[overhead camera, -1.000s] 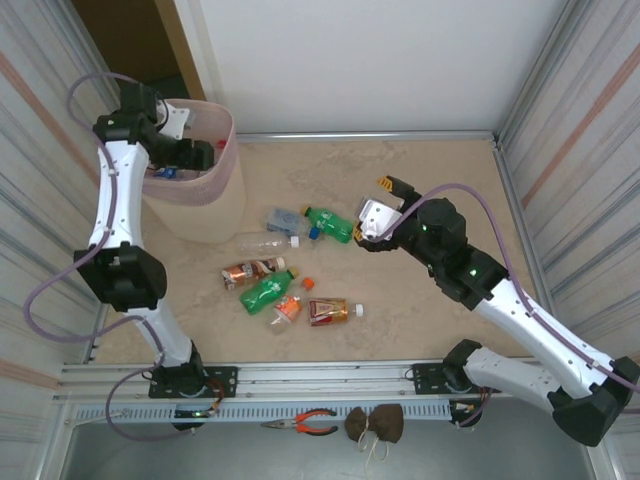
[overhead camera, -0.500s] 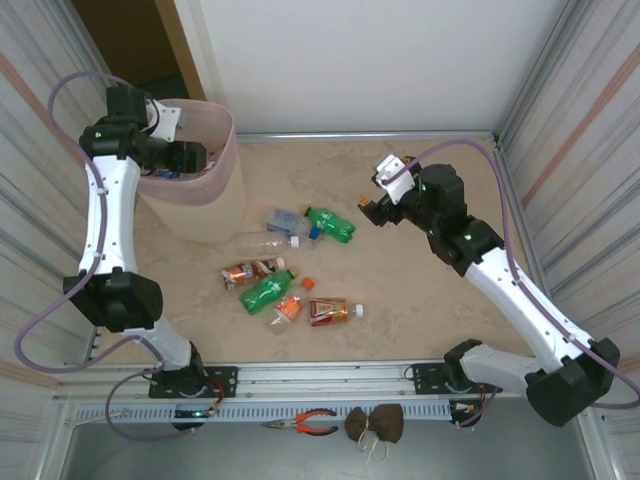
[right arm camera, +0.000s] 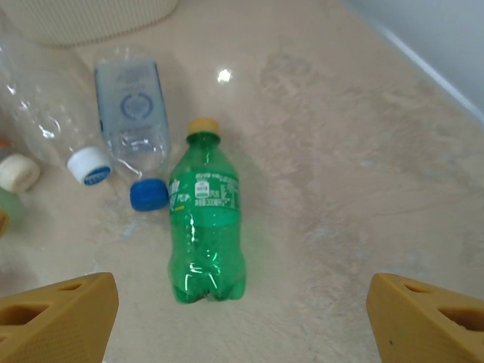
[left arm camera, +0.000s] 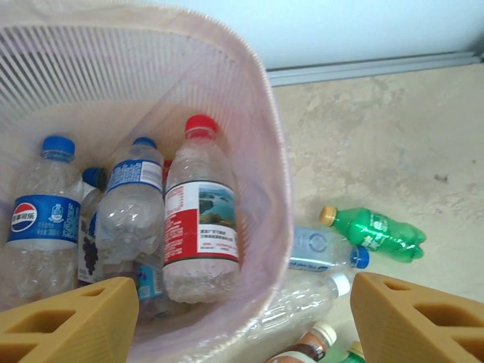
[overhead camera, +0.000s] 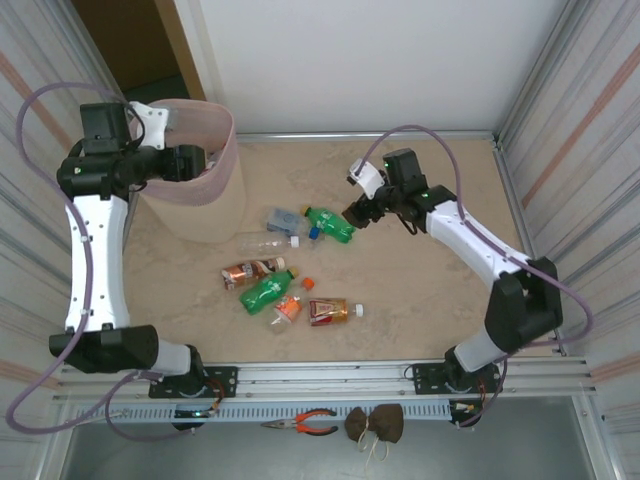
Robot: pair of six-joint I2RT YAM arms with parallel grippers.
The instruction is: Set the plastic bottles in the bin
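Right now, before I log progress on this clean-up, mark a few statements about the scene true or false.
1. The green bottle lies on its side on the table. True.
2. The right end effector is shut on that bottle. False: it is open and clear of it, holding nothing.
3. A red-capped bottle is in the bin. True.
4. Every bottle is already binned. False: several lie on the table.
5. The left end effector is open above the bin. True.
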